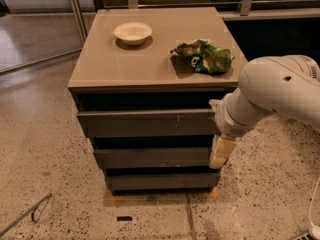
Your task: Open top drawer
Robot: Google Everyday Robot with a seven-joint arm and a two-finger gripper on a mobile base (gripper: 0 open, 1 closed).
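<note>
The top drawer (145, 123) is a long dark grey-brown handleless front just under the beige cabinet top (120, 64), with small pale scratches right of centre. Two more grey fronts, the middle (150, 157) and the bottom (157, 181), lie below it. My white arm comes in from the right. My gripper (220, 154) hangs with its cream fingers pointing down in front of the right end of the drawer fronts, at the height of the middle one, just below the top drawer's right end.
A white bowl (133, 32) and a crumpled green chip bag (204, 56) lie on the cabinet top. A thin metal rod (25, 214) lies on the speckled floor at the lower left. Railing posts stand behind the cabinet.
</note>
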